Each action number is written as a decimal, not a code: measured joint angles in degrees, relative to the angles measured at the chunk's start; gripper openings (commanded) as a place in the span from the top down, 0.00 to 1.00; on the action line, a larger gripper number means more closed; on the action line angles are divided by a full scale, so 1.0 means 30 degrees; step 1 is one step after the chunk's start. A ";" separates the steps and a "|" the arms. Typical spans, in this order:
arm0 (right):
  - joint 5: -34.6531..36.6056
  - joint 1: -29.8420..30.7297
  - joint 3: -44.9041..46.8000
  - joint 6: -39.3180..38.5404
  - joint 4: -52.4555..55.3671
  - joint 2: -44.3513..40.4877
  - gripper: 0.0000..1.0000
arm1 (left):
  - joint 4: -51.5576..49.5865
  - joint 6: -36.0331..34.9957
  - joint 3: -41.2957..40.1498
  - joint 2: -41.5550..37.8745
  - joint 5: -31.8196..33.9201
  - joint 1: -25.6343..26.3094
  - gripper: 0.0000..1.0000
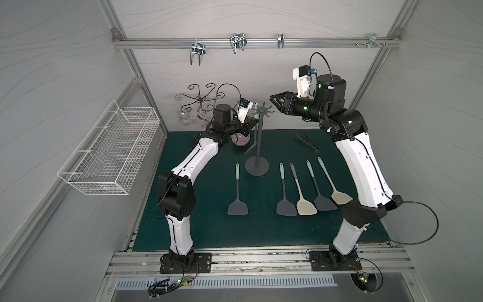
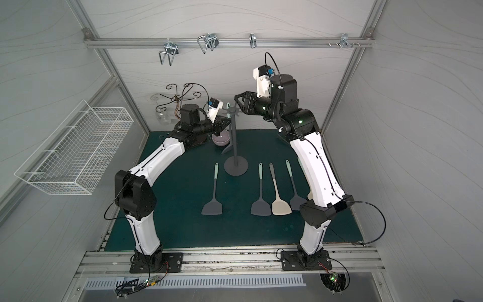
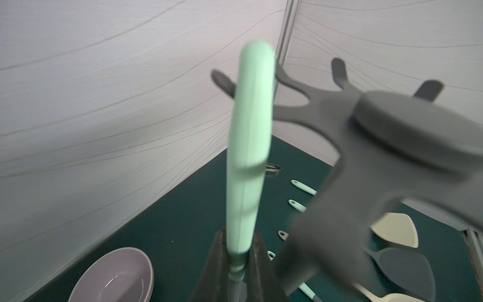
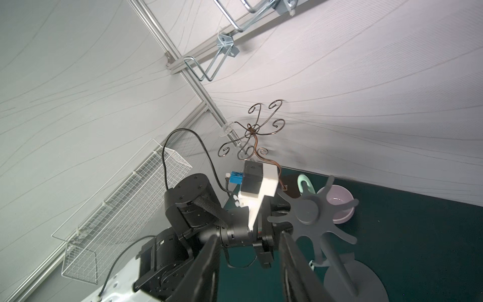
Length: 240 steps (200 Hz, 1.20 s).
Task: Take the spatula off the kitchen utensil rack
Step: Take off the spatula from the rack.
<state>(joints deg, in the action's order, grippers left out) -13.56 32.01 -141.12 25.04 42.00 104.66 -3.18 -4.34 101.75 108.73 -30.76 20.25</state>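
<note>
The kitchen utensil rack (image 1: pixel 261 138) is a dark grey stand on the green mat, with a round base and a star-shaped crown (image 2: pixel 231 112). A spatula with a mint handle (image 3: pixel 248 146) hangs beside its pole, its grey blade (image 1: pixel 250 150) low near the base. The handle's top end (image 4: pixel 304 184) is at the crown's hooks; whether it sits on one is unclear. My left gripper (image 3: pixel 238 258) is shut on this handle just left of the pole (image 1: pixel 249 123). My right gripper (image 1: pixel 275 102) hovers open just right of the crown, nothing between its fingers (image 4: pixel 206 269).
Several spatulas (image 1: pixel 283 191) lie in a row on the mat (image 1: pixel 209 227) in front of the rack. A purple bowl (image 1: pixel 240 141) sits behind the left gripper, tongs (image 1: pixel 307 141) at the back right. A bronze scrolled stand (image 1: pixel 201 104) and a white wire basket (image 1: pixel 112 151) are to the left.
</note>
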 measured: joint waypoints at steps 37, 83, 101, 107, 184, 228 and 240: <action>-0.0197 0.0160 -0.0357 0.0197 0.0073 0.2193 0.61 | -0.0765 -0.0357 0.0000 -0.0342 0.1013 0.0022 1.00; 0.0393 -0.0087 -0.0321 0.0226 0.0058 0.3395 0.62 | -0.1690 -0.1151 -0.0007 -0.0780 0.1647 -0.0015 1.00; 0.0816 -0.0168 -0.0226 0.0219 0.0036 0.3388 0.63 | -0.1902 -0.1428 -0.0219 -0.1064 0.1778 -0.0015 1.00; 0.0969 -0.0182 -0.0109 0.0219 -0.0029 0.3359 0.63 | -0.1931 -0.1508 -0.0313 -0.1158 0.1800 -0.0022 1.00; 0.1450 -0.0452 0.0962 0.0160 -0.0867 0.2929 0.63 | -0.0342 -0.2229 -0.1450 -0.1617 0.2149 -0.0124 1.00; 0.1217 -0.0583 0.0947 0.0080 -0.0882 0.2987 0.64 | 0.0087 -0.1625 -0.1428 -0.1610 0.2579 -0.0481 1.00; 0.1224 -0.0663 0.0889 -0.0022 -0.0874 0.3053 0.64 | 0.0663 -0.0911 -0.1428 -0.1610 0.2506 -0.0896 1.00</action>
<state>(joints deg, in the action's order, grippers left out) -9.89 30.02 -138.45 24.97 39.38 113.82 -1.19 -7.07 97.47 103.90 -23.24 17.56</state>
